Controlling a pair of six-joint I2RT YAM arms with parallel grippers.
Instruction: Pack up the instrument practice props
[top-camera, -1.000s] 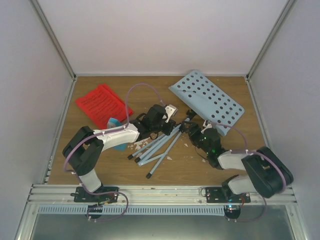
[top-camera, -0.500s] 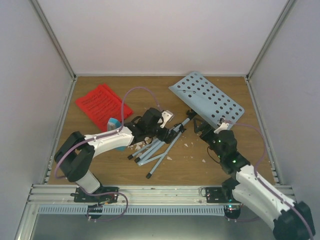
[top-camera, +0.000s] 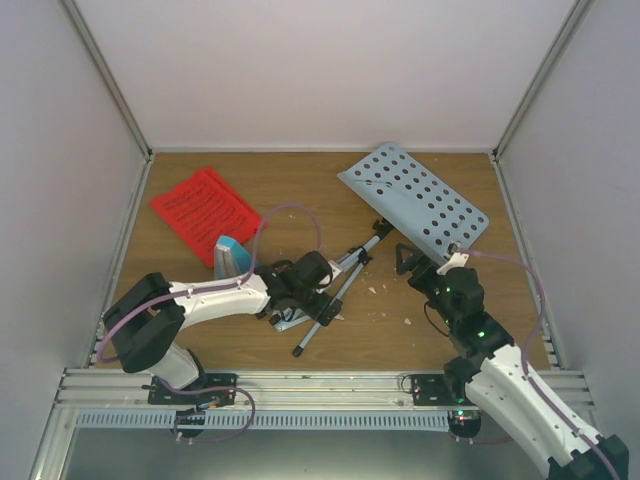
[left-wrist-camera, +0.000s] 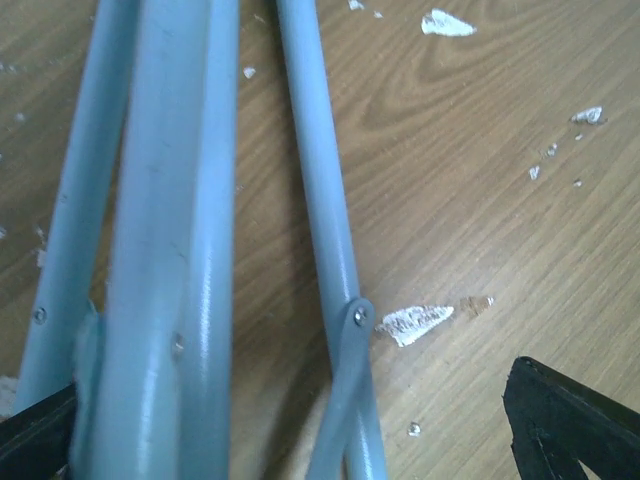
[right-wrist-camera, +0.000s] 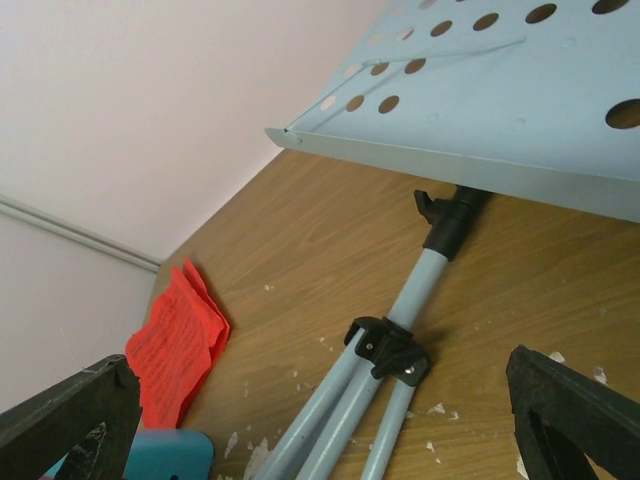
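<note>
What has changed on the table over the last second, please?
The left pincer let go of the stand legs and drew back toward its base. The right pincer also backed away. The plate, red pages and blue box stayed put.

Bright even light, soft shadows; left wrist view blurred close up

I count one pale-blue music stand (top-camera: 415, 195), one pile of red pages (top-camera: 205, 210) in the upper left of the frame, and one small blue box (top-camera: 231, 257). The small white scraps (left-wrist-camera: 413, 322) are many, at least five.
</note>
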